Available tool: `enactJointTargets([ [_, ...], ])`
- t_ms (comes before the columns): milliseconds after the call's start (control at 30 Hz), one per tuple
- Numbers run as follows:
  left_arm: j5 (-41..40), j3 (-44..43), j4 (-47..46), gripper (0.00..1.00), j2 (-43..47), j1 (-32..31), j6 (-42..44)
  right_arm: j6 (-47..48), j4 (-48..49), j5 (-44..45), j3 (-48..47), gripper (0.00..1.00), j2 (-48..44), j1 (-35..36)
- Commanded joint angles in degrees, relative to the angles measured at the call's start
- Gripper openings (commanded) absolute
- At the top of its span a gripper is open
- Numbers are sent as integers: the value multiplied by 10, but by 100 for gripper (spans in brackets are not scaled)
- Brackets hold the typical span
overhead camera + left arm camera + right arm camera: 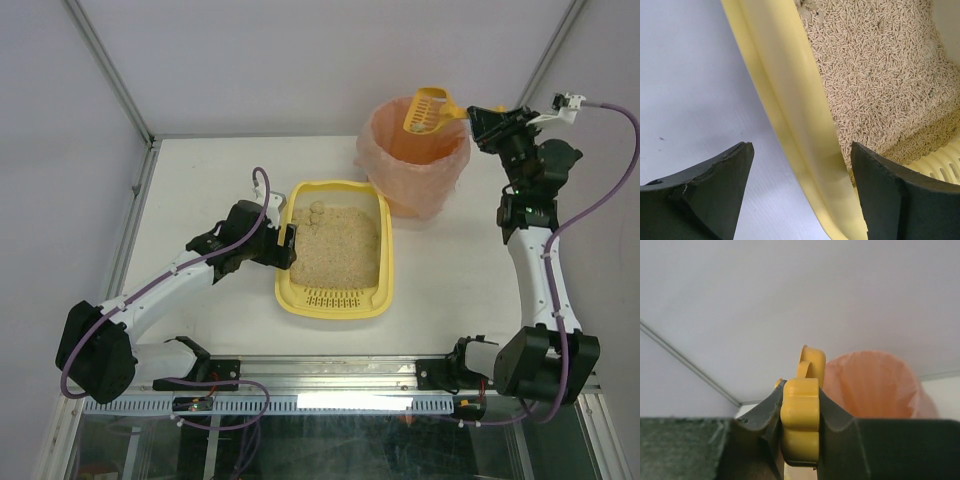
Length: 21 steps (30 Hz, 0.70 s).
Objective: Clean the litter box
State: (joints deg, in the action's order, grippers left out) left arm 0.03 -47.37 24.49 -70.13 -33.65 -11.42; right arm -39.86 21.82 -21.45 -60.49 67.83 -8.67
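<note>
The pale-yellow litter box (283, 290) lies mid-table, with beige litter (340, 243), a slotted grate (335, 297) at its near end and a few clumps (315, 210) at its far left corner. My left gripper (288, 245) is open and straddles the box's left wall. In the left wrist view the rim (790, 100) runs between the fingers of this gripper (802, 150), one finger over the table, the other over the litter (880, 65). My right gripper (475, 115) is shut on the handle of the yellow scoop (428, 110) and holds it above the bin (415, 160). The handle (800, 415) is clamped between the fingers.
The round bin lined with a pink-orange bag stands at the back right, just behind the box's far right corner, and shows in the right wrist view (875, 385). Metal frame posts rise at the back corners. The white table (200, 180) extends left of the box.
</note>
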Motion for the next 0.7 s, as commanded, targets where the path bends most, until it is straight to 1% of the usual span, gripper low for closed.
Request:
enactJointTargets([
  [0,-7,-26,-9,81,0,5,9,196,-49,18,-78,0,28,13],
  [100,-5,-28,-9,81,0,6,9,308,-91,38,-105,0,43,49],
  [267,-6,-27,-9,81,0,6,7,517,-146,109,-143,0,66,133],
  [400,-3,-27,-9,81,-2,7,8,629,-174,175,-176,0,84,186],
  [467,-5,-26,-9,81,-2,7,6,667,-175,216,-185,0,90,207],
  [567,-3,-28,-9,81,-4,7,6,691,-178,276,-198,0,90,238],
  [633,0,-30,-11,80,-3,7,4,650,-189,303,-215,0,75,261],
  [667,2,-29,-12,79,-3,7,4,614,-195,294,-221,0,63,269],
])
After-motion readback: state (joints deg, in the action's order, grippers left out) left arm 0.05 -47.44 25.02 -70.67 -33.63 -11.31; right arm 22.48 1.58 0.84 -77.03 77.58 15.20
